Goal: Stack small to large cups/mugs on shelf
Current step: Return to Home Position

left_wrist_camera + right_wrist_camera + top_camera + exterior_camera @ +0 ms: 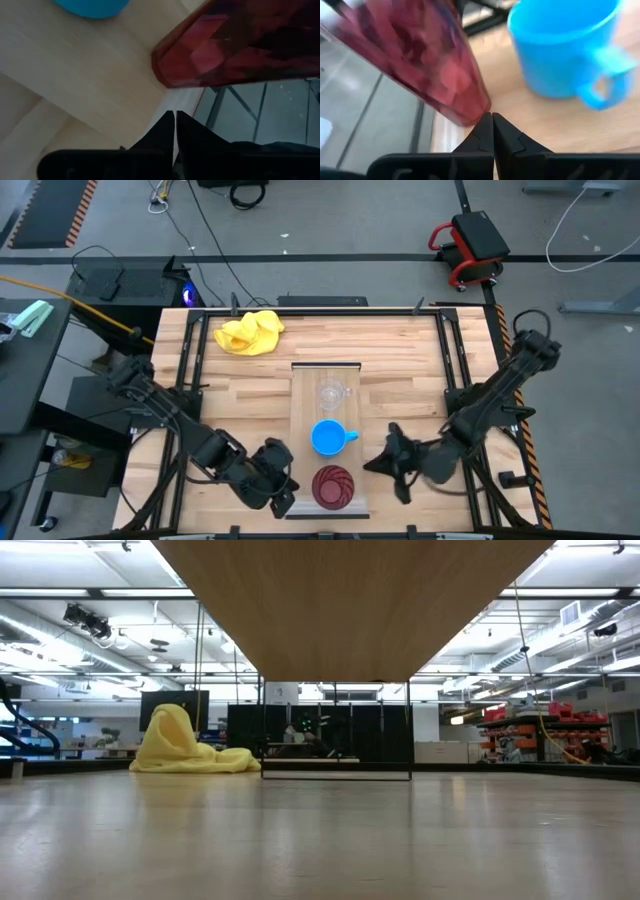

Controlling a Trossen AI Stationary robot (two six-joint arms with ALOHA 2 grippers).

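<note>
On the long light-wood shelf (pixel 325 415), three vessels stand in a row from far to near: a clear glass mug (pixel 333 393), a blue handled mug (pixel 328 438) and a dark red ribbed cup (pixel 333 485). My left gripper (pixel 287 492) is shut at the shelf's near left edge, beside the red cup (pixel 240 45). Its fingertips (pixel 175 117) point past the cup's base. My right gripper (pixel 372 464) is shut to the right of the shelf. It points at the gap between the red cup (pixel 420 55) and the blue mug (pixel 565 45).
A crumpled yellow cloth (pixel 250 333) lies near the table's far left corner and also shows in the low view (pixel 190 745). A wooden underside (pixel 350 600) spans the top of the low view. Bare tabletop lies on both sides of the shelf.
</note>
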